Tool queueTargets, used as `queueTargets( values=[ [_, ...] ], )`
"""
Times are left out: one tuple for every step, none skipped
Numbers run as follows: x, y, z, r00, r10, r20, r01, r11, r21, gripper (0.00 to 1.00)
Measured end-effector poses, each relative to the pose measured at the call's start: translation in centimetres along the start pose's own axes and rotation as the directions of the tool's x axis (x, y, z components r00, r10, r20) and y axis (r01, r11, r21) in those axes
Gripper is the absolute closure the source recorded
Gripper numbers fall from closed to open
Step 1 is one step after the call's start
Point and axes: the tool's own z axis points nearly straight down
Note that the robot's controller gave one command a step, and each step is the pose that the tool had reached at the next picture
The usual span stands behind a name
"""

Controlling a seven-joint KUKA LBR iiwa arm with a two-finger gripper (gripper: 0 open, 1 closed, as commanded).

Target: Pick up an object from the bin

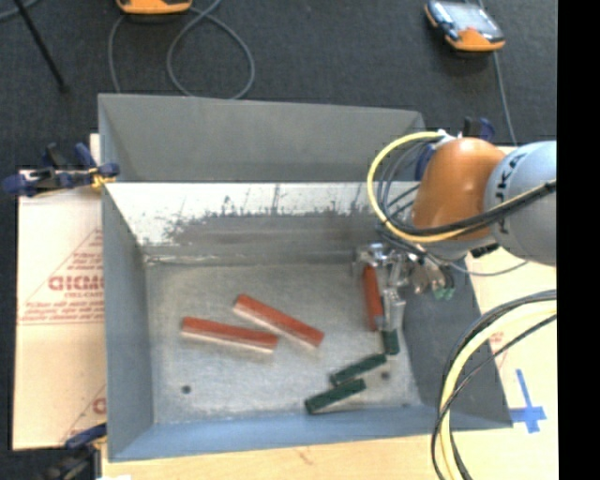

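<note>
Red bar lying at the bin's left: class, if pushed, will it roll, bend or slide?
The red bar looks straight with flat faces, so it would probably slide rather than roll. It lies flat on its long side, so tipping seems unlikely. Its straight edges suggest it is stiff.

This looks like a robotics lab or test room, not a home or shop. A robot arm [530, 192] with an orange cover [452, 183] and looped yellow-and-black cables [380, 192] comes in from three o'clock over a grey metal bin [253, 141] at the centre. The bin stands on a light beige surface. Thin loose wires [211, 61] trail across the floor at twelve o'clock. Two orange-and-black handheld devices lie there too, one at eleven o'clock [153, 5] and one at one o'clock [466, 24].
</note>
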Motion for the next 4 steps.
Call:
queueTargets(
  values=[
    [-3.0,0.7,-0.2,1.0,-0.006,0.001,0.006,1.0,0.0,0.0],
    [-3.2,-1.4,-10.6,0.999,0.033,0.007,-0.033,0.999,0.001,0.0],
    [-1.7,4.2,-0.1,0.954,-0.301,-0.005,0.301,0.954,-0.005,0.0],
    [-1.9,10.7,-8.0,0.969,-0.248,0.006,0.248,0.969,-0.004,0.0]
  ],
)
